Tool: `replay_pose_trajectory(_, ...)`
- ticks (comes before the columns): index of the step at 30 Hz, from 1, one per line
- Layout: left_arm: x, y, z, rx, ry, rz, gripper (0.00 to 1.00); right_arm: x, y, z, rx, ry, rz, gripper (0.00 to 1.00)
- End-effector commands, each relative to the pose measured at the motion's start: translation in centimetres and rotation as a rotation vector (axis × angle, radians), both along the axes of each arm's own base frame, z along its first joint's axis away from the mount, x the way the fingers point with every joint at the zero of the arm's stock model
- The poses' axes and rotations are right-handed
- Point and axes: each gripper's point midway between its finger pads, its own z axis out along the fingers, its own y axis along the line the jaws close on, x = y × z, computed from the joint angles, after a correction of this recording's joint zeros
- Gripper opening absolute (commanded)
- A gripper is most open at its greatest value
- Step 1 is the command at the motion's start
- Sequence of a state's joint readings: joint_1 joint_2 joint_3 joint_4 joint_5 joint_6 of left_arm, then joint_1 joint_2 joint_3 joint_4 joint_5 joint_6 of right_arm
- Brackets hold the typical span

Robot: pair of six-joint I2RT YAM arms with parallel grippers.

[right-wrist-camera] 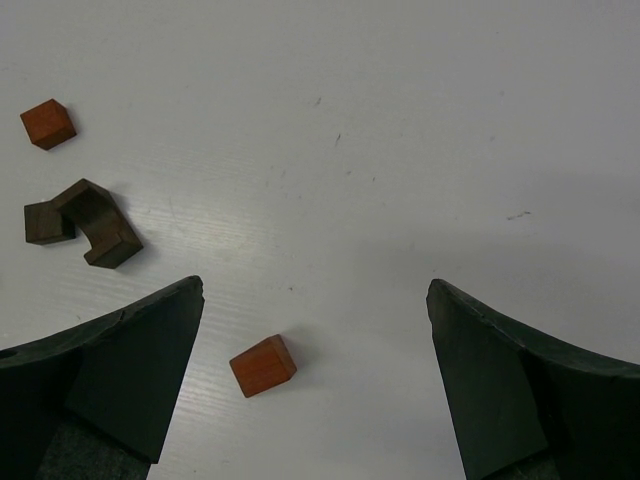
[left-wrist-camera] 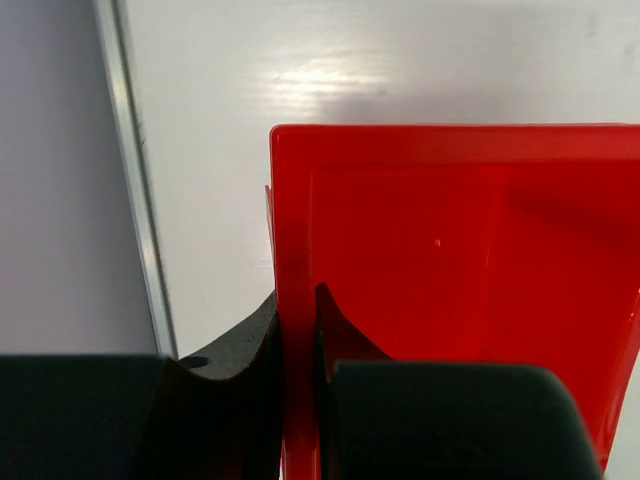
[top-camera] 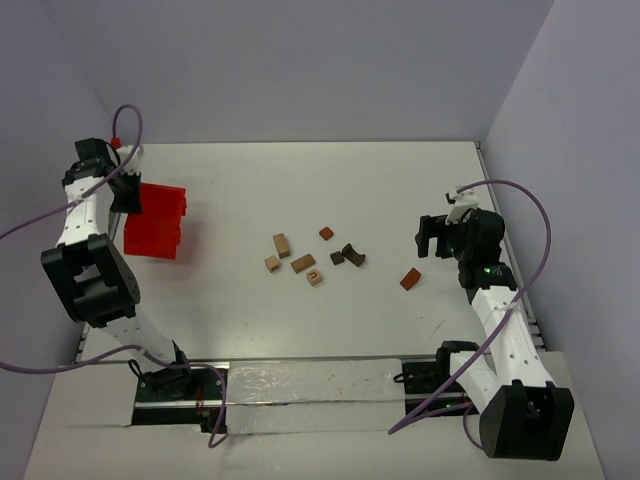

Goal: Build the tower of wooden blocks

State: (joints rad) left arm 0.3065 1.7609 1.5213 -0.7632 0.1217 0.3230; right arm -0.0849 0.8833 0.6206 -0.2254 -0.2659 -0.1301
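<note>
At nine o'clock on the table [top-camera: 300, 180], the left gripper [left-wrist-camera: 297, 300] is clamped tight on the wall of the red bin [left-wrist-camera: 450, 250]. The wooden blocks [top-camera: 303, 262] lie scattered and unstacked at centre. The right gripper [right-wrist-camera: 315, 292], spread wide and empty, hovers with a reddish block [right-wrist-camera: 263, 365] at its seven o'clock, lying within the gap, nearer one finger. This is the nearer arm.

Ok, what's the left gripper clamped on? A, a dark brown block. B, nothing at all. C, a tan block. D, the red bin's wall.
D: in the left wrist view the left gripper has its fingers pinched on either side of the bin wall, with no block between them.
</note>
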Motion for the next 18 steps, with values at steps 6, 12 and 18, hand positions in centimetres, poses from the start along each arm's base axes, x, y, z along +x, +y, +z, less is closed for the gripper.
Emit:
replay_pose_trajectory(6, 0.3, 3.8, -4.4, -0.088, 0.012, -0.011, 0.00, 0.5, 0.1, 1.1, -0.011, -0.028, 0.016, 1.00)
replay_pose_trajectory(12, 0.0, 6.4, -6.4, -0.087, 0.020, 0.050, 0.00, 0.4, 0.1, 1.0, -0.014, -0.027, 0.017, 1.00)
replay_pose_trajectory(18, -0.6, 7.6, -8.2, -0.075, 0.022, 0.076, 0.00, 0.4, 0.1, 1.0, -0.011, -0.025, 0.017, 1.00)
